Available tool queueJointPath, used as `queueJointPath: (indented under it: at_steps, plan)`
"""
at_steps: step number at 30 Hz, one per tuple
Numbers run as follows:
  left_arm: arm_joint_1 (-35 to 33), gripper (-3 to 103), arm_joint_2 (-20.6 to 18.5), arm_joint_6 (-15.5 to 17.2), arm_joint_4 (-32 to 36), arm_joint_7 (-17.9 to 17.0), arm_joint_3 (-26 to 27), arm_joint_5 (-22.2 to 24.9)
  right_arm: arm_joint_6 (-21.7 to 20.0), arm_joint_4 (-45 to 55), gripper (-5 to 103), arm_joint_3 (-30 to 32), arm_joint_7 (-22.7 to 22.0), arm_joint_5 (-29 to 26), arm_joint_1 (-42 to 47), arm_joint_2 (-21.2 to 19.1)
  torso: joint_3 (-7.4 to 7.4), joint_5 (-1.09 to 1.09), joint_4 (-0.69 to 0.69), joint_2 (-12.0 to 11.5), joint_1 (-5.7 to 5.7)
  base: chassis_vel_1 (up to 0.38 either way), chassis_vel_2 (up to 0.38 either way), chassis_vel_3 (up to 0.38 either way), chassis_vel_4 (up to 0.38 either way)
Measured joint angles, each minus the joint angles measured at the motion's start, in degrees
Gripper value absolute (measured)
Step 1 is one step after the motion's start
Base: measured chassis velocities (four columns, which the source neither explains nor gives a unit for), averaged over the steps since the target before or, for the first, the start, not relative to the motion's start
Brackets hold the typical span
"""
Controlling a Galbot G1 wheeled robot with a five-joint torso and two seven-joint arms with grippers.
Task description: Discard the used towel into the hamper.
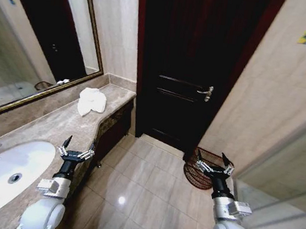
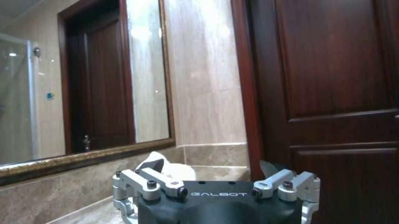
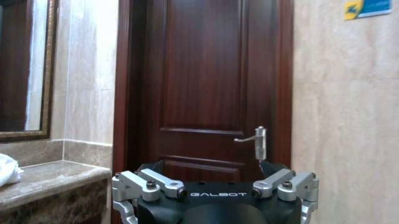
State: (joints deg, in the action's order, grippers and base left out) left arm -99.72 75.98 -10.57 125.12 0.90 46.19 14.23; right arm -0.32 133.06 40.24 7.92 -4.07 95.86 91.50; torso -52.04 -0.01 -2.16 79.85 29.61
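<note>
Nothing is done yet: the towel (image 1: pixel 92 101) lies on the counter (image 1: pixel 47 124), the hamper (image 1: pixel 201 170) waits, and the left gripper (image 1: pixel 76 149) and right gripper (image 1: pixel 214 161) are spread wide, holding nothing.

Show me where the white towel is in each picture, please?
Head view: the white towel lies bunched on the stone counter, at its far end near the dark door.
Left wrist view: it peeks up behind the left gripper.
Right wrist view: a sliver of towel at the picture's edge, on the counter.
Shared landmark: the dark door.
</note>
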Motion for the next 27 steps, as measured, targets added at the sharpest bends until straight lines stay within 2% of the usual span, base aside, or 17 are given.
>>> queueJointPath:
  at_steps: [27]
  plan:
    - [0.0,100,-0.2,-0.8,-1.0,0.1,0.3,-0.1,-0.4,-0.5,100,-0.2,0.1,0.0,-0.5,-0.1,0.0,0.01,-0.01,0.0,0.0,-0.073,0.17,0.167,-0.074]
